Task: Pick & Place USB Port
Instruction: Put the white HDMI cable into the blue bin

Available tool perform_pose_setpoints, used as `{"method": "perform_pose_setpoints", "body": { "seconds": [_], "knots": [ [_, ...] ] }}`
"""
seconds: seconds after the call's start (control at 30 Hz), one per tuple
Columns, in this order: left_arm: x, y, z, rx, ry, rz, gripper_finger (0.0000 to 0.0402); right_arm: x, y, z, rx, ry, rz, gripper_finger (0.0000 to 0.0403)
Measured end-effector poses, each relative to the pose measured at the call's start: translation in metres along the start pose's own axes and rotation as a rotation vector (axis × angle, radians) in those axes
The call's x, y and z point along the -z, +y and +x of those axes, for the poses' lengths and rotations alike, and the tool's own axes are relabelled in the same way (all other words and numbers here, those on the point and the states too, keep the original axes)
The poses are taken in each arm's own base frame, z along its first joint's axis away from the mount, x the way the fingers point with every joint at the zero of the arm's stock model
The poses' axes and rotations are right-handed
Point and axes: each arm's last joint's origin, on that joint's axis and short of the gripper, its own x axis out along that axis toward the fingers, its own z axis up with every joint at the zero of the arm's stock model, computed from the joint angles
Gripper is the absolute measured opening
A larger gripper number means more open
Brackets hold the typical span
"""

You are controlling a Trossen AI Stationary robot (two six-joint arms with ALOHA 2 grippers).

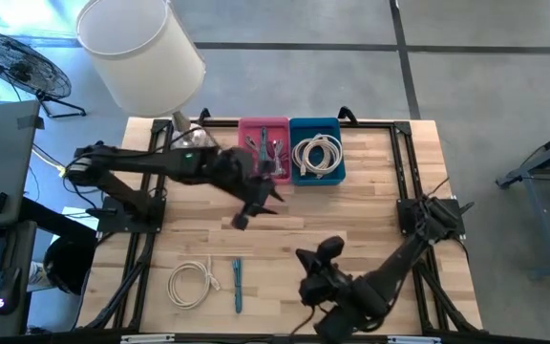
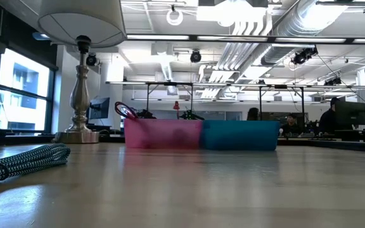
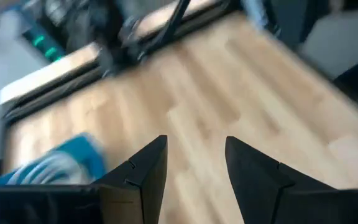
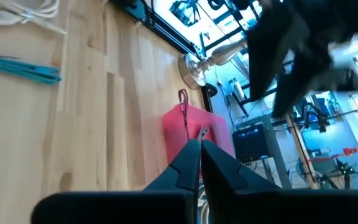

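The wooden counter (image 1: 351, 220) is carrying a lamp (image 1: 139, 43) at its far left corner, with a pink bin (image 1: 264, 143) and a blue bin (image 1: 317, 148) sitting side by side at the far edge. The left arm is reaching across the counter, its gripper (image 1: 256, 196) hanging just in front of the pink bin with the jaws standing open and nothing between them. The right gripper (image 1: 325, 253) is waiting near the front edge, jaws closed on nothing. A white cable (image 1: 192, 284) is lying coiled near the front left corner, well apart from both grippers, with a teal cable (image 1: 237, 284) just beside it. Another white cable (image 1: 318, 155) is coiled inside the blue bin. Light grey, teal and dark red cables (image 1: 267, 153) are lying in the pink bin. The low view is showing a braided cable (image 2: 21, 161) at its left edge, which cannot be matched for certain to anything in the high view.
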Motion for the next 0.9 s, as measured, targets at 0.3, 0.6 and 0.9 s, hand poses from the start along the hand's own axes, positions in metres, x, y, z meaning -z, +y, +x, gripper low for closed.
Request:
{"method": "perform_pose_setpoints", "body": {
  "seconds": [0.3,0.6,0.9],
  "knots": [
    [-0.025,-0.085,-0.068,-0.157,0.2,0.002,0.0158,0.004,0.006,-0.014,-0.078,0.01,-0.003,0.0004],
    [0.005,-0.171,-0.111,-0.193,0.414,-0.234,0.0158,0.005,0.008,-0.014,-0.136,0.04,0.025,0.0001],
    [0.06,-0.24,-0.087,-0.084,0.453,-0.378,0.0158,0.005,0.009,-0.014,-0.16,0.05,0.029,0.0001]
  ]
}}
